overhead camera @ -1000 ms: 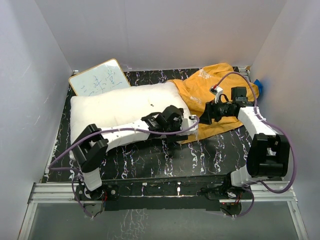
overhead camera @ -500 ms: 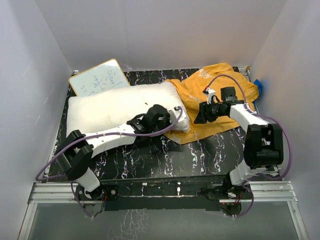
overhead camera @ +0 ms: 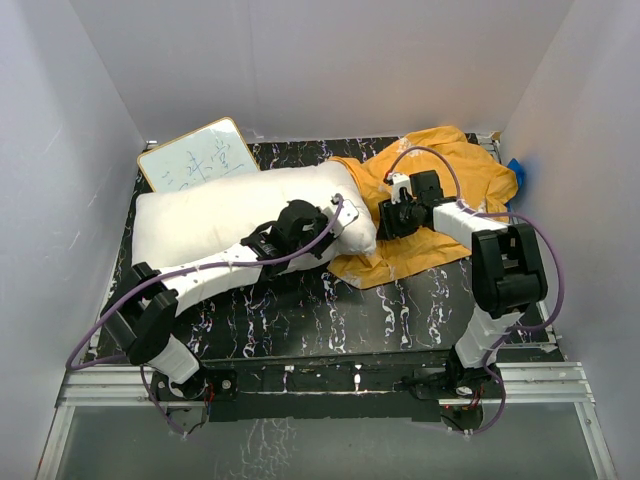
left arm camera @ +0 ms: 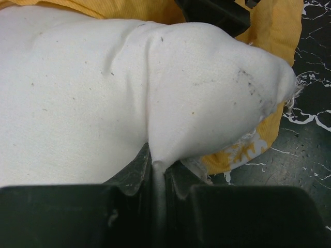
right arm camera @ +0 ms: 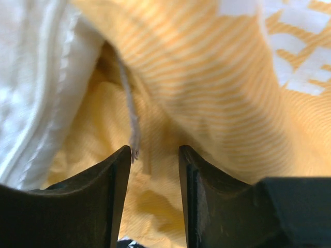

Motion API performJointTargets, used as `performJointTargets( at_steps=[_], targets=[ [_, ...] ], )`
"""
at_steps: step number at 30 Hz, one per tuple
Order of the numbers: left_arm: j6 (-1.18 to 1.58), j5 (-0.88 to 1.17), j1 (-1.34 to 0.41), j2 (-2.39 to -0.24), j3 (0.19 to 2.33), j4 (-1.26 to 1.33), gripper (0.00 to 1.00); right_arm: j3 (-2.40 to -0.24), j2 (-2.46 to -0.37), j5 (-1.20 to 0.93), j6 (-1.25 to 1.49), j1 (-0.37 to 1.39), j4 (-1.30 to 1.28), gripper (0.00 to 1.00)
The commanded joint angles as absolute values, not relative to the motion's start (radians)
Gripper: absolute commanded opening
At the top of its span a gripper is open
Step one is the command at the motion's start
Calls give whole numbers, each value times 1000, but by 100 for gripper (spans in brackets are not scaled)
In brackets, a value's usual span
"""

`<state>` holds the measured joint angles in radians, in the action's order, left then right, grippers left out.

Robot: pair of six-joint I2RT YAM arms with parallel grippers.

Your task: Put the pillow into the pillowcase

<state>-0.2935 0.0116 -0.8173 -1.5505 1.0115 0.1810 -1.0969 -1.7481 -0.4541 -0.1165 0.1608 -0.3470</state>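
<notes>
Left hand (left arm camera: 158, 164) clamps a corner of the pillow (left arm camera: 77, 88), which lies toward ten o'clock; pillowcase (right arm camera: 217, 88) at two. Our right hand (right arm camera: 155, 155) hovers parted. We're starting insertion; next, lift its mouth.

Looking down from high behind the near edge over the whole table (overhead camera: 400, 300); from each wrist, pressed close where pillow (left arm camera: 103, 93) meets pillowcase (right arm camera: 217, 103), ground shared by all three

The left claw (left arm camera: 158, 160) now tight on a pillow (left arm camera: 77, 93) fold; the right claw (right arm camera: 155, 152) narrower, closer to it over the pillowcase (right arm camera: 207, 93).
</notes>
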Motion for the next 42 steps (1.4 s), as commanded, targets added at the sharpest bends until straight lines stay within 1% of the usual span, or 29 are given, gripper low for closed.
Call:
performJointTargets(
  at_steps=[1, 3, 4, 7, 9, 10, 13, 19, 23, 26, 31, 36, 40, 42],
  targets=[
    [-250, 40, -803, -1535, 1013, 219, 0, -1136, -1778, -321, -110, 166, -273, 43],
    [-247, 45, -802, -1535, 1014, 223, 0, -1119, -1771, -321, -118, 168, -273, 41],
    [-245, 47, -801, -1536, 1015, 224, 0, -1111, -1764, -323, -119, 166, -273, 38],
    [-242, 55, -801, -1538, 1025, 223, 0, -1087, -1752, -331, -120, 168, -268, 23],
    [-240, 64, -801, -1540, 1035, 218, 0, -1082, -1704, -356, -123, 167, -277, 14],
    [-238, 70, -801, -1542, 1044, 215, 0, -1084, -1686, -378, -126, 166, -287, 11],
    [-223, 86, -801, -1548, 1071, 212, 0, -1088, -1613, -497, -140, 161, -312, 8],
    [-167, 90, -801, -1546, 1091, 280, 0, -1106, -1477, -758, -140, 141, -354, 8],
    [-80, 78, -801, -1565, 1128, 340, 0, -1127, -1448, -927, -162, 139, -434, 8],
    [-4, 65, -802, -1597, 1161, 374, 0, -1157, -1450, -1011, -181, 139, -501, 8],
    [14, -10, -818, -1665, 1197, 328, 0, -1268, -1454, -1076, -180, 121, -565, 8],
    [107, 80, -822, -1689, 1105, 430, 0, -1335, -1460, -1099, -21, 101, -463, 8],
    [88, 122, -857, -1716, 1167, 433, 0, -1317, -1477, -1085, 38, 102, -444, 8],
    [95, 130, -859, -1722, 1208, 447, 0, -1316, -1480, -1085, 7, 109, -504, 8]
  ],
)
